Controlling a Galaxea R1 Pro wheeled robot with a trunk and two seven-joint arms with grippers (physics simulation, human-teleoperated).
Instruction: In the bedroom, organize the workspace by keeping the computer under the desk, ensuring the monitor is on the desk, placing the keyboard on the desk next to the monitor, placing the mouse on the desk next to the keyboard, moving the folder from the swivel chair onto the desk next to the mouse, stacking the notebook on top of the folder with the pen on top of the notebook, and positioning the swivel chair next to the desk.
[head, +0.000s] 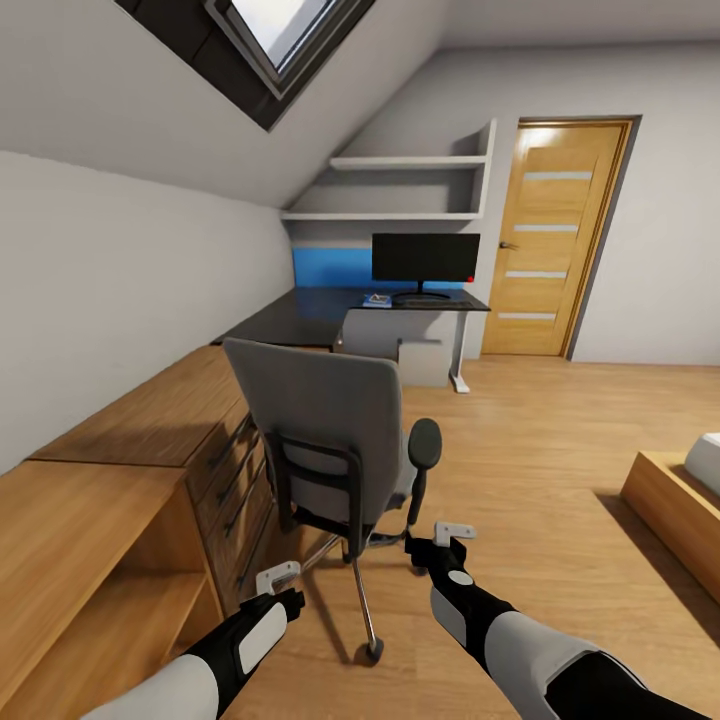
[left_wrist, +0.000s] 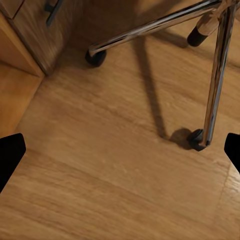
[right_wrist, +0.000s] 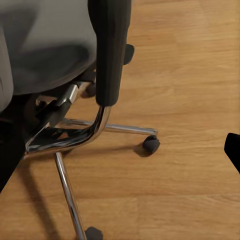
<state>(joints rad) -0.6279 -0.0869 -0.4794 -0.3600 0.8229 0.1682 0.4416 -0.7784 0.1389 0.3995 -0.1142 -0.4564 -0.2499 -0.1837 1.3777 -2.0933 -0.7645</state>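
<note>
Step in hand: you appear to be closing on the swivel chair (head: 335, 440), either to take the folder off its seat or to push the chair toward the desk (head: 330, 312); which one, you cannot tell from here.
Swivel chair: it stands just ahead of you with its backrest turned toward you, beside the wooden drawer unit (head: 180, 440) and well apart from the desk at the far wall.
Folder: the backrest hides the seat in the head view, so you cannot confirm it is there; the right wrist view shows grey seat only.
Monitor: the monitor (head: 425, 262) already stands on the desk, with a small blue item (head: 377, 299) near its base, too small to name.
Left gripper (head: 280, 588): fingers spread apart, nothing between them, hanging low over bare floor near a chair caster (left_wrist: 197, 139).
Right gripper (head: 445, 545): fingers also apart and empty, just beside the chair's armrest (right_wrist: 110, 50).
How to do it well: move round the chair's right side so the seat comes into view before reaching.
Caution: the chair probably rolls at a light touch, so keep both arms off the chrome legs (right_wrist: 67, 192) and armrest until you mean to push.
</note>
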